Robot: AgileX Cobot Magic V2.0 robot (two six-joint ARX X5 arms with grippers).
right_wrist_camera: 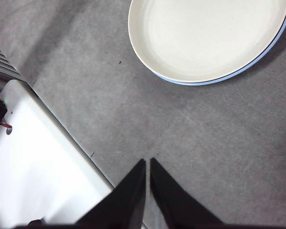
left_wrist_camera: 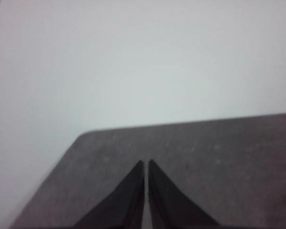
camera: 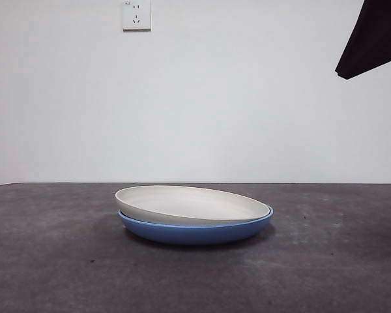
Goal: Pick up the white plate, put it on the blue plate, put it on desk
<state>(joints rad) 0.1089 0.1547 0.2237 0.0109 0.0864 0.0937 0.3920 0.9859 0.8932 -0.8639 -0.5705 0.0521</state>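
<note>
The cream-white plate (camera: 194, 205) lies inside the blue plate (camera: 195, 231) in the middle of the dark desk (camera: 52, 261), slightly tilted, its left rim higher. In the right wrist view the white plate (right_wrist_camera: 205, 36) covers the blue plate, which shows only as a thin blue rim (right_wrist_camera: 229, 77). My right gripper (right_wrist_camera: 148, 163) is shut and empty, high above the desk and apart from the plates; it shows as a black tip (camera: 371, 39) at the top right of the front view. My left gripper (left_wrist_camera: 146, 164) is shut and empty over a bare desk corner.
A white wall with a socket (camera: 136, 14) stands behind the desk. In the right wrist view a white surface (right_wrist_camera: 33, 162) lies beyond the desk's edge. In the left wrist view the desk's corner (left_wrist_camera: 86, 136) meets the wall.
</note>
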